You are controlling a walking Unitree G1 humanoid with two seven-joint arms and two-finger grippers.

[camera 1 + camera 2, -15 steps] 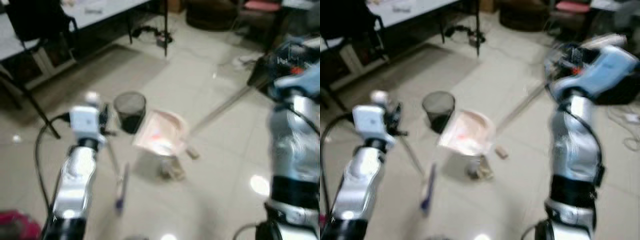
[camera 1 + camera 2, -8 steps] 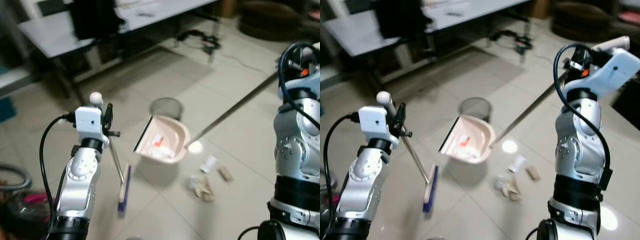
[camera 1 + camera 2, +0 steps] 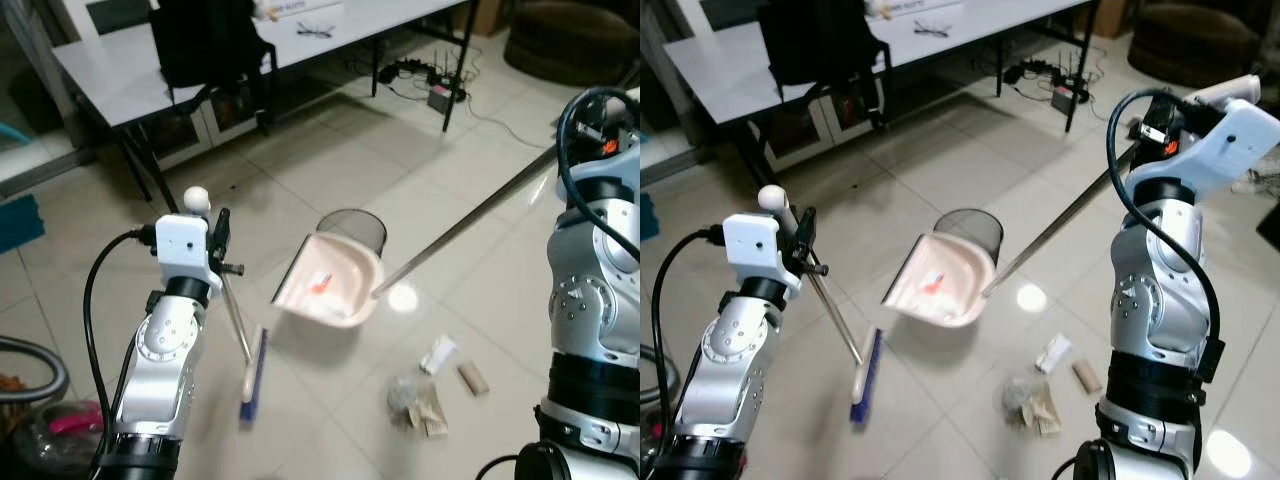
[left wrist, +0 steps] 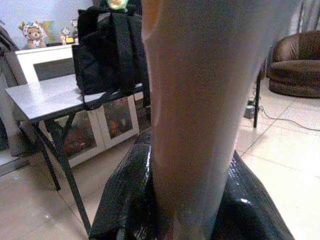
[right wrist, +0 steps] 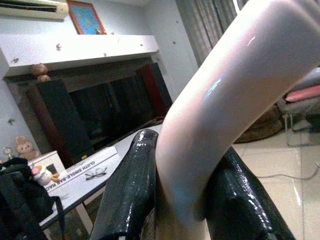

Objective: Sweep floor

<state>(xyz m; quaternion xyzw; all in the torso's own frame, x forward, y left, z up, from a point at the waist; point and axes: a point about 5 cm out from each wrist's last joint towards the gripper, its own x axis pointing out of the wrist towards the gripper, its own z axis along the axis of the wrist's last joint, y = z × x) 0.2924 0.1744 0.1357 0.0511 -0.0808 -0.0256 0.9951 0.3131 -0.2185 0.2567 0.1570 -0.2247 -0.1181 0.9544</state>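
Observation:
My left gripper is shut on the pale handle of a broom, whose blue head rests on the tiled floor. My right gripper, raised at the right, is shut on the long handle of a pink dustpan. The dustpan hangs tilted above the floor with a few scraps in it, just in front of a black mesh bin. Loose litter lies on the tiles to the right of the dustpan: crumpled paper, a white wrapper and a cardboard tube.
A grey table with a black backpack stands at the back left. Cables and a power strip lie under its right end. A brown armchair is at the back right, and a grey hose at the left edge.
The whole view has swung and sharpened, so more of the table shows. The dustpan now hangs close in front of the bin. Both grips are unchanged.

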